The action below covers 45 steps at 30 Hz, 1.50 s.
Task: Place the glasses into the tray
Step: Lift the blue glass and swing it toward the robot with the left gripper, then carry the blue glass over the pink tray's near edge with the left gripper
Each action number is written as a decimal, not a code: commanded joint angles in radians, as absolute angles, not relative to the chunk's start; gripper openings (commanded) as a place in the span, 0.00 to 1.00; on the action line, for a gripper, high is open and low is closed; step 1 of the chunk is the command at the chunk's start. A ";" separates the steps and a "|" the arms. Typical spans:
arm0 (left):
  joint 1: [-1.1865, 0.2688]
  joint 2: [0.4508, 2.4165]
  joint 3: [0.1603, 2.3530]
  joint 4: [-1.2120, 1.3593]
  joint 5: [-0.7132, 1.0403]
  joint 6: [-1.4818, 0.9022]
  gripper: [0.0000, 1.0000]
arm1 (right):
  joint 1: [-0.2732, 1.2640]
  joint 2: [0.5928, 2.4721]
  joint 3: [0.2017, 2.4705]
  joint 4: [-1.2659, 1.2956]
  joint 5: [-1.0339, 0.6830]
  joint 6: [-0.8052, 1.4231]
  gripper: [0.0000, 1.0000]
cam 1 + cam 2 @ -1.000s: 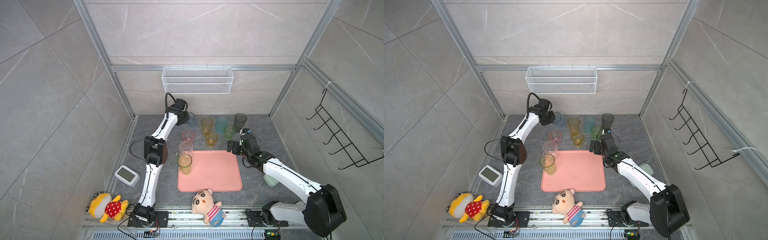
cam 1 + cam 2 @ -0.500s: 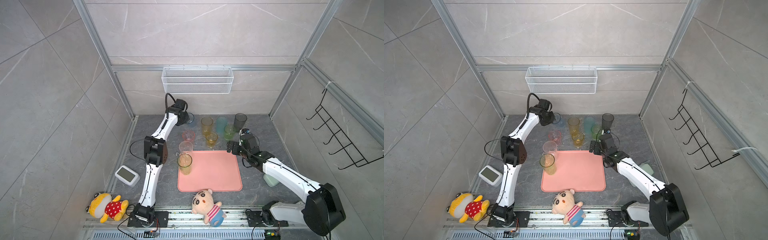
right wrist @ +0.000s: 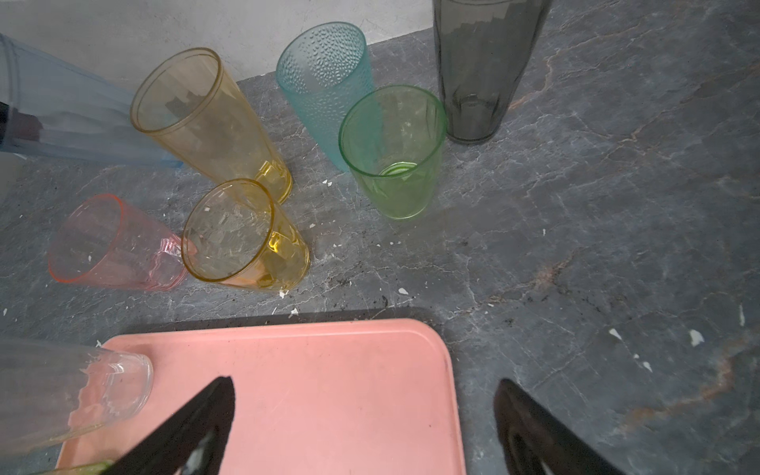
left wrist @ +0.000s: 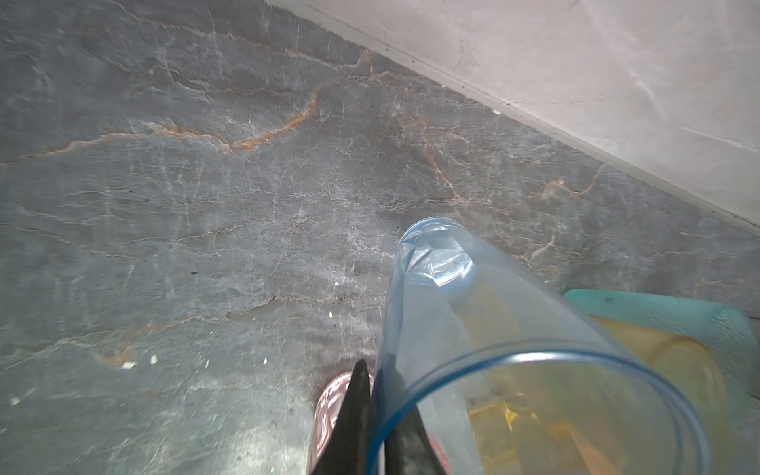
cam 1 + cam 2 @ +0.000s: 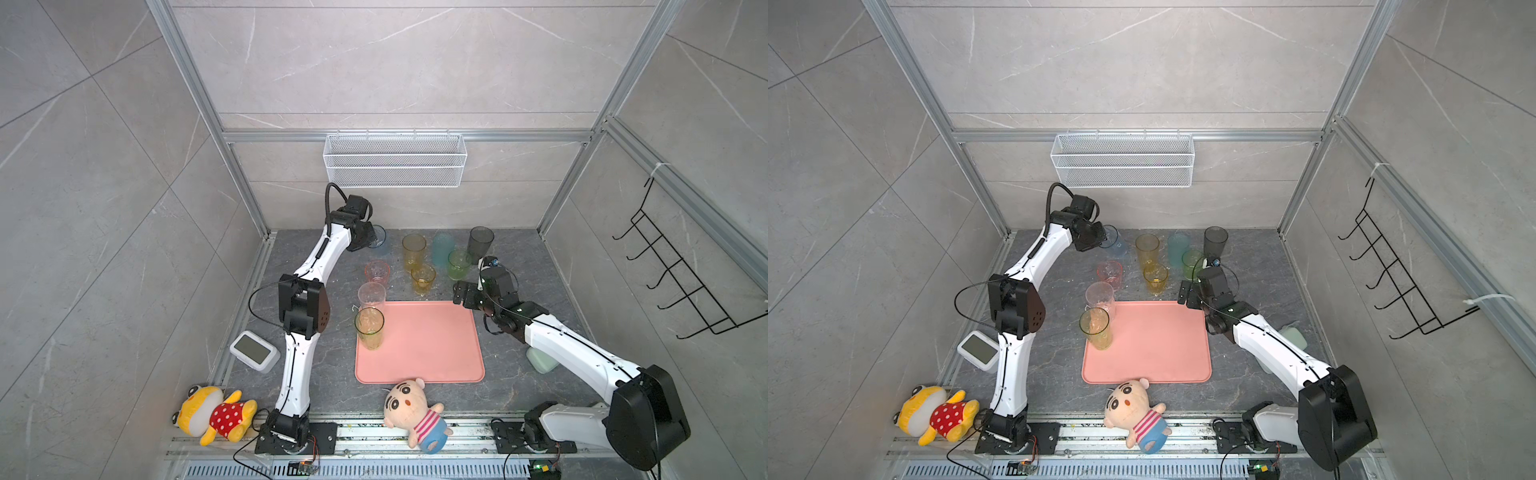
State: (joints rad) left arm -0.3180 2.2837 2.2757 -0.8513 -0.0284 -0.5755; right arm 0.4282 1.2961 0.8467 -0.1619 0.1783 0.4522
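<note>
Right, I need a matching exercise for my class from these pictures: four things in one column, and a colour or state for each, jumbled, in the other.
1 blue glass
2 grey glass
3 tray
4 right gripper

a open
b salmon pink
c pinched at the rim by the left gripper
d standing on the table, no gripper on it

Pairs: 1-c, 2-d, 3-b, 4-a

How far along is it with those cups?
Early. A yellow-green glass stands on the tray; a clear glass is at its corner, on or off I can't tell. The left end effector pinches the blue glass at its rim. Waiting behind the tray: pink glass, tall amber glass, short amber glass, teal glass, green glass, grey glass. The right end effector is open, empty.
</note>
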 commanded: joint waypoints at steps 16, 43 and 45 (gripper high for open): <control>-0.311 1.863 2.091 -1.090 -0.123 -0.447 0.00 | 0.433 1.283 0.863 -0.174 0.178 0.463 0.99; -0.311 1.354 1.702 -1.453 -0.292 -0.399 0.00 | 0.441 1.288 0.853 -0.152 0.183 0.464 0.99; -0.311 1.329 1.677 -1.485 -0.296 -0.401 0.00 | 0.442 1.291 0.853 -0.152 0.183 0.463 0.99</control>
State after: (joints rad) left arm -0.3180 1.3743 1.6943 -1.4155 -0.2665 -0.4126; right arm 0.4339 1.2961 0.8474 -0.1608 0.1761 0.4522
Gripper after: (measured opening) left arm 0.080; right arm 0.992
